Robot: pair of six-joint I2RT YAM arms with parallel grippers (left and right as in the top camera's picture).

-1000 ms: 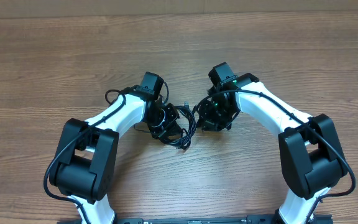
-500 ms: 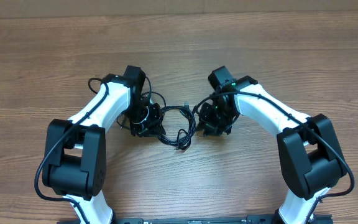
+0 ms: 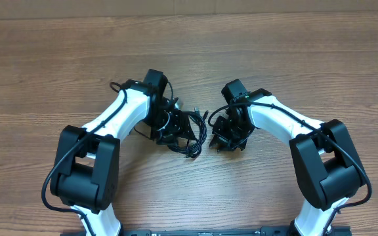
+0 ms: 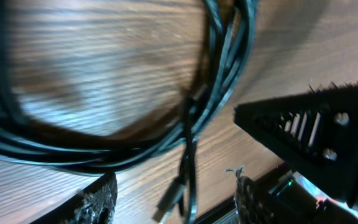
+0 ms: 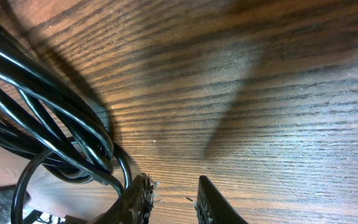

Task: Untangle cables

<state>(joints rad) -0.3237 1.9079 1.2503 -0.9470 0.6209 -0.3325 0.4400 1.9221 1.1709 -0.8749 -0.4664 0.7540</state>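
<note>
Wood table (image 3: pixel 307 59) — cables (image 4: pixel 224 73) between wide-open L fingers (image 4: pixel 316 124); R fingers (image 5: pixel 213 202) barely apart, empty.

A brown wood-grain table (image 3: pixel 320 59) spans the whole view.

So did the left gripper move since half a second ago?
Yes. In the overhead view the left gripper swung back toward the middle of the table, over the cables.
</note>
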